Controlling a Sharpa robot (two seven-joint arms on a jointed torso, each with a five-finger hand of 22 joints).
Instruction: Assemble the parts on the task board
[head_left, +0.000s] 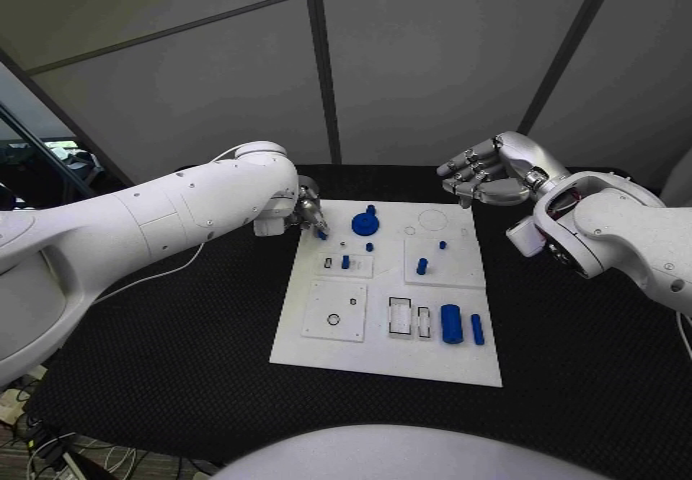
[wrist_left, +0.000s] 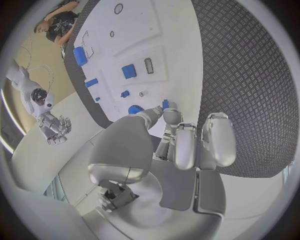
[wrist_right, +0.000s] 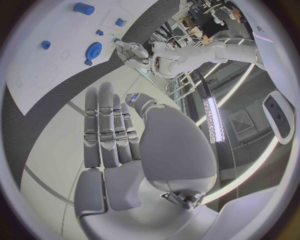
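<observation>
Left hand (head_left: 309, 213) pinches a small blue part (wrist_left: 165, 103) above the white board (head_left: 325, 345); lower it squarely. Right hand (head_left: 483, 170) waits, fingers together.

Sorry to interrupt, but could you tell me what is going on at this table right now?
The robot is assembling small blue parts on the white task board. Its left hand is at the board's far left corner, fingers pinching a small blue piece beside the round blue gear-like part. Its right hand hovers beyond the board's far right corner, fingers together and holding nothing. Several blue cylinders and pegs, such as the large blue cylinder, already sit on the board.
</observation>
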